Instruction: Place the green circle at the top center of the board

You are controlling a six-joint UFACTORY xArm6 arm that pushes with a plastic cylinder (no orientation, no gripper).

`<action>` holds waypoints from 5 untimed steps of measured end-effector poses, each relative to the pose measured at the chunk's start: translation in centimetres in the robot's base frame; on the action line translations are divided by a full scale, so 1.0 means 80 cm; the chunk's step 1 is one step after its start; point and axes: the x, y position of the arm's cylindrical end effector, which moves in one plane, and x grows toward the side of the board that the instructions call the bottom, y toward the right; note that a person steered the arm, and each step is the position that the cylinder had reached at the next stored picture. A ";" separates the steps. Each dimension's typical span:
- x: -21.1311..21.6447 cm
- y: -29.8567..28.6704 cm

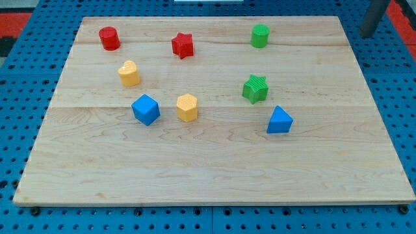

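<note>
A: Camera view first; where is the green circle (260, 35)?

B: It stands upright near the far edge of the counter (214, 175), right of that edge's middle and well short of the far right corner; nothing touches it.

A: And my tip (368, 34)?

B: A dark rod comes down at the view's top right, just past the counter's far right corner; its lower end sits over the blue pegboard (403, 78) beside the right edge, not over the wood; it is well apart from the green circle, to that block's right, and touches no block.

A: The state of the hand?

B: There is no hand to read; the arm ends in the bare rod, so neither apart nor together can be said of it.

A: The other blocks?

B: Along the far edge, a red cylinder (109, 38) near the far left corner; a red star (183, 45) left of the edge's middle; below the cylinder, a yellow heart-like block (129, 73); toward the middle of the counter, a blue cube (145, 109) and a yellow hexagon (186, 107) side by side, near but apart; a green star (255, 88) below the green circle; a blue triangular block (279, 121) nearer the right edge, just below the green star; all stand separate.
</note>
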 end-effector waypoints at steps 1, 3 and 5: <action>0.000 -0.063; 0.001 -0.063; -0.003 -0.094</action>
